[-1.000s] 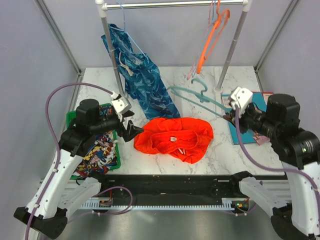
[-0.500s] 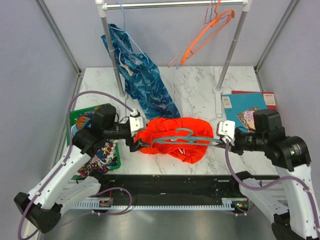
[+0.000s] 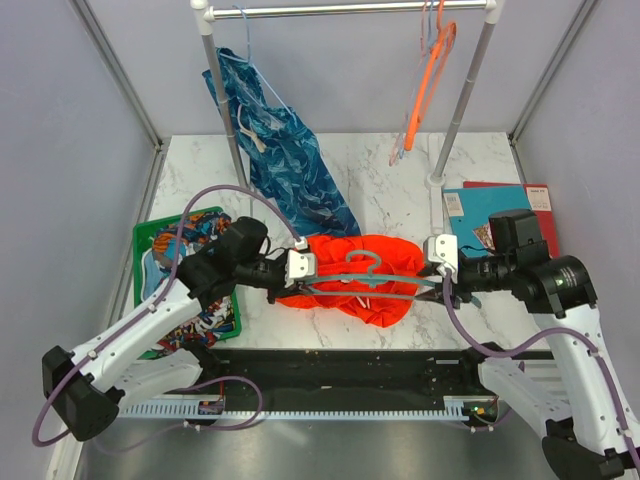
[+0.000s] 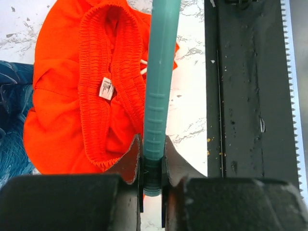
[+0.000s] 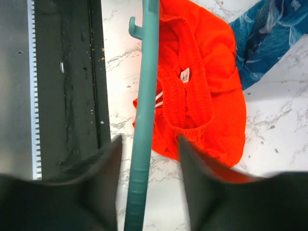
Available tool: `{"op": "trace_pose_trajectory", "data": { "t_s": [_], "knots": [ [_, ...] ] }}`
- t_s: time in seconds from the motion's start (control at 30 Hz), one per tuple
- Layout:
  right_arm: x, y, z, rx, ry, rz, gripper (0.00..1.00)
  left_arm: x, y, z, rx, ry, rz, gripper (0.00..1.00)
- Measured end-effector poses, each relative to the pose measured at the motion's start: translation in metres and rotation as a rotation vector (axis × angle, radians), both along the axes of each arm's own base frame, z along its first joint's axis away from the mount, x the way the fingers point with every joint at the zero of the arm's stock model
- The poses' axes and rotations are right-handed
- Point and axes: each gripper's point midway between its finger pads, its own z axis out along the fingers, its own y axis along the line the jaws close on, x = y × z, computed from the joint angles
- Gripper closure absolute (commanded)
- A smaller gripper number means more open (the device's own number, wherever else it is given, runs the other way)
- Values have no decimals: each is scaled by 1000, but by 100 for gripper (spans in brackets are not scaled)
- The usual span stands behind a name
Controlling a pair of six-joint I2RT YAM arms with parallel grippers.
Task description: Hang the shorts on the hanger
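Left pincer (image 4: 152, 154) clamps the hanger (image 4: 160, 67) end; right pincer (image 5: 148, 149) stands open astride it; hold the bar level above the shorts (image 4: 57, 101), lower centre of the overhead frame

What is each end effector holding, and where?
Left end effector clamps the teal hanger at one end; right end effector open around the other, gripping nothing.

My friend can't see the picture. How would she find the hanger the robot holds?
Find the marble table, then the orange-red shorts near its front edge. The hanger stretches across them. It is teal, unlike the orange hanger up on the rail.
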Motion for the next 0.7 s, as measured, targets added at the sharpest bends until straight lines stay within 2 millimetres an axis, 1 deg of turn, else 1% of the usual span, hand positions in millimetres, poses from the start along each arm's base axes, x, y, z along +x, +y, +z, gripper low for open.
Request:
{"op": "trace_pose_trajectory", "data": {
  "t_s": [0.03,0.1,0.17,0.27,0.37,0.47,0.57,0.6,0.67,0.7],
  "knots": [
    [3,2,-1,8,7,-5,11,1,0,-2,5,7,5,98],
    [11,5,-1,17,20,-22,3,2,0,-5,16,19,16,98],
    [21,7,-1,19,28,-37,2,6,1,-11,37,30,37,98],
    [34,14,3,3,46,-34,5,9,3,-18,67,48,60,98],
    [49,32,8,-28,63,5,5,10,5,-30,112,78,78,98],
    [55,57,9,-54,86,66,13,13,4,-41,157,97,92,98],
    [55,78,7,-74,100,114,26,15,5,-46,188,102,103,98],
    [54,82,5,-80,103,122,36,15,5,-47,193,100,103,98],
    [52,91,1,-100,116,140,46,15,5,-46,199,94,107,98],
    [52,93,-2,-109,119,146,59,15,5,-45,200,92,108,98]
  ]
}}
